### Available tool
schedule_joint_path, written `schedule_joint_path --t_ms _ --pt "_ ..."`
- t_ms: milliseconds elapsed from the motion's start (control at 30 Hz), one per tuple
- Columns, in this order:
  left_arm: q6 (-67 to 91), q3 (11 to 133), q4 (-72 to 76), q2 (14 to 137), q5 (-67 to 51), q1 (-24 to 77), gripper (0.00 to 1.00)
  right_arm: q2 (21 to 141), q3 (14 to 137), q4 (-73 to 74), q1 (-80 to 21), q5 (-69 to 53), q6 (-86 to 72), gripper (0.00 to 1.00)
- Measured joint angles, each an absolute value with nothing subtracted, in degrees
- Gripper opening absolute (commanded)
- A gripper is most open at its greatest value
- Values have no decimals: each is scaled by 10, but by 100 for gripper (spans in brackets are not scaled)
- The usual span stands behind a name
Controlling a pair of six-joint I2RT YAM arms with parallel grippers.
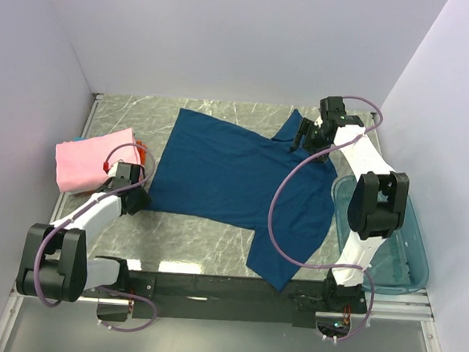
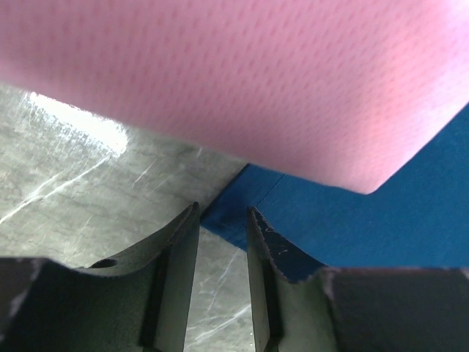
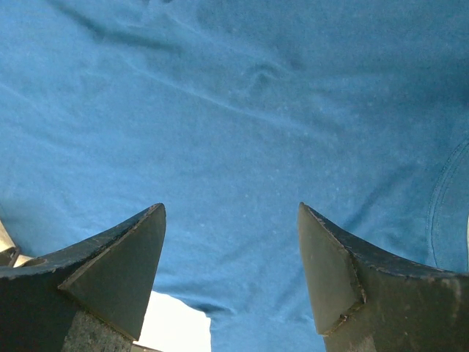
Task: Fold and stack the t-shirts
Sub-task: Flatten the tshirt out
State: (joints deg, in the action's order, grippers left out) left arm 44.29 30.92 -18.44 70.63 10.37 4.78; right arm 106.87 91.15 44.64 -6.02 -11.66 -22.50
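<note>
A large navy-blue t-shirt [image 1: 234, 184] lies spread flat across the middle of the table. A folded pink t-shirt [image 1: 90, 162] sits at the left, with an orange edge [image 1: 141, 148] showing under it. My left gripper [image 1: 140, 198] is low at the blue shirt's near-left corner, beside the pink one. In the left wrist view its jaws [image 2: 223, 209] stand a narrow gap apart, with only table between them and the blue corner [image 2: 227, 220] at their tips. The right gripper [image 1: 301, 142] hovers over the far-right sleeve area. It stands wide open [image 3: 231, 207] above blue cloth [image 3: 234, 95].
A translucent teal tub [image 1: 398, 252] stands at the right edge beside the right arm. White walls close in the table on the left, back and right. Bare marble table [image 1: 206, 242] shows in front of the blue shirt and along the back.
</note>
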Motion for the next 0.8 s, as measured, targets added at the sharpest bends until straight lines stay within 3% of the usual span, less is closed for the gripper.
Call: schedule_joint_path --t_ms 167,367,600,800 --pt "445 306 -186 704 104 48 37 1068 906 448 -60 -117 -225 79" --pt "444 305 -180 708 104 48 30 1068 905 448 -60 -117 -225 79" --pt "442 305 -164 717 102 47 9 1058 905 453 -61 -117 -225 78" --pt "440 305 -164 717 99 47 1 1011 883 459 -74 -116 -225 75"
